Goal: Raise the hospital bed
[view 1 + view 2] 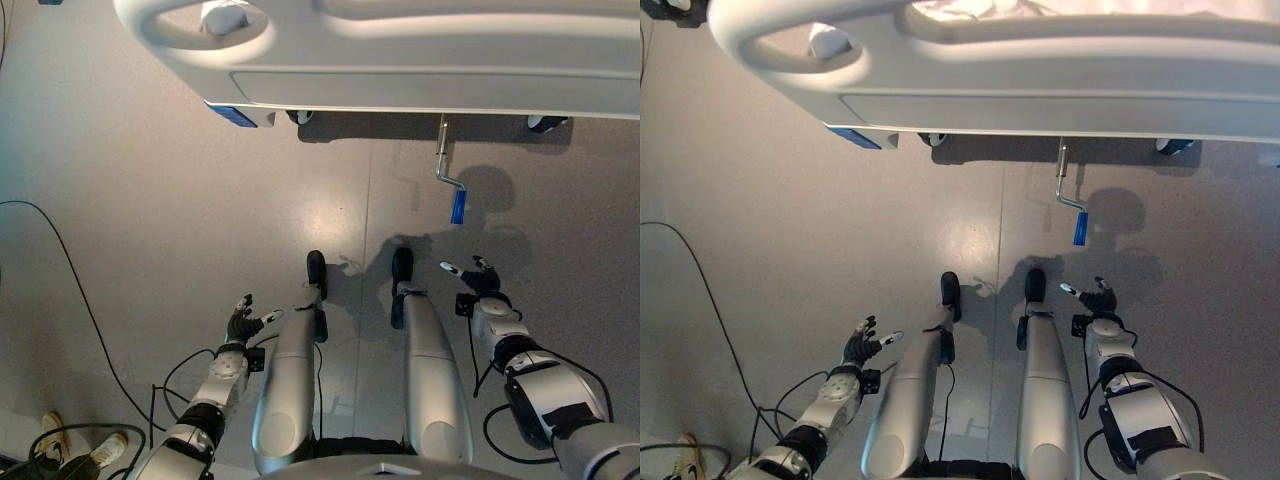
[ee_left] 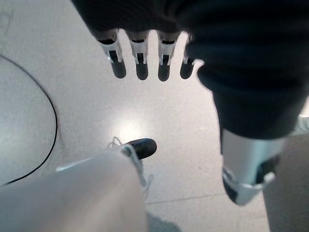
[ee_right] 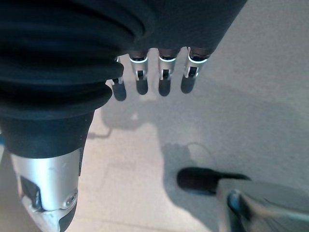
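In the left eye view the hospital bed [image 1: 420, 60] spans the top, its footboard edge facing the robot, and a crank handle [image 1: 450, 180] hangs from under that edge: a metal shaft running down toward the robot, then a short offset to a blue grip [image 1: 458, 206] whose long axis points roughly at the robot. The right hand [image 1: 478, 281] sits low, almost directly below the blue grip and near it, with floor between them; the left hand [image 1: 243, 322] is well apart, off to the other side, so the right arm looks the natural one to reach. The right eye view repeats this: the grip lies ahead of the right hand and slightly to its inner side. In the left wrist view the fingers [image 2: 140, 63] hang straight and relaxed over bare floor, holding nothing. In the right wrist view the fingers [image 3: 164, 79] are likewise straight, slightly apart, empty.
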